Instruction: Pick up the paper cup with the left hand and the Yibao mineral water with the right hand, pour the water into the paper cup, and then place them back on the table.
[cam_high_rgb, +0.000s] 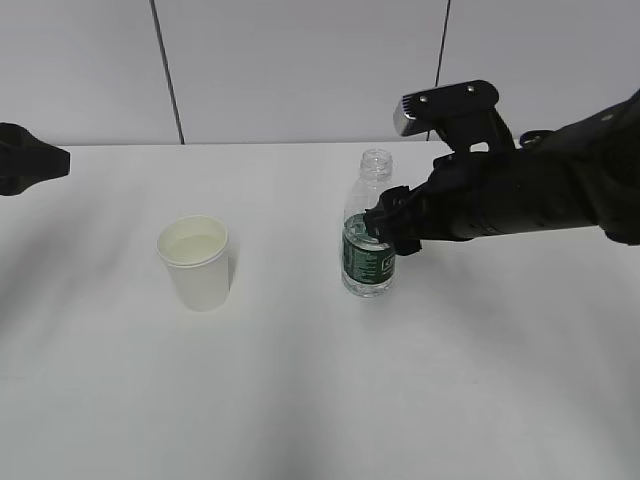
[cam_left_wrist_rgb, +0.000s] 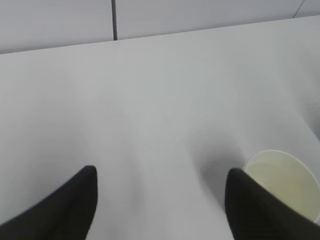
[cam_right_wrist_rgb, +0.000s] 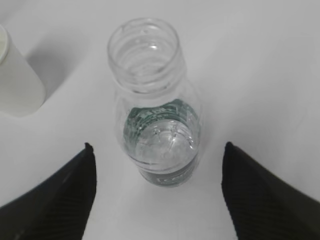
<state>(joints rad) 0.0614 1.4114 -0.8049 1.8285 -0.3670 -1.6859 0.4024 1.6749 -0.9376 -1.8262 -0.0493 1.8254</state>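
Note:
The paper cup (cam_high_rgb: 195, 262) stands upright on the white table (cam_high_rgb: 300, 400), left of centre. The Yibao mineral water (cam_high_rgb: 368, 240) stands upright to its right, capless, with water in its lower part. My right gripper (cam_high_rgb: 385, 228) is open at the bottle's label height. In the right wrist view the bottle (cam_right_wrist_rgb: 157, 115) stands between the spread fingertips of the gripper (cam_right_wrist_rgb: 159, 147), touching neither. My left gripper (cam_left_wrist_rgb: 161, 171) is open and empty above the table, with the cup (cam_left_wrist_rgb: 285, 180) beside its right finger (cam_left_wrist_rgb: 255, 210). The left arm (cam_high_rgb: 30, 160) shows only at the far left edge.
A grey panelled wall (cam_high_rgb: 300, 60) with dark seams rises behind the table's back edge. The cup also shows at the left edge of the right wrist view (cam_right_wrist_rgb: 15, 80). Nothing else stands on the table.

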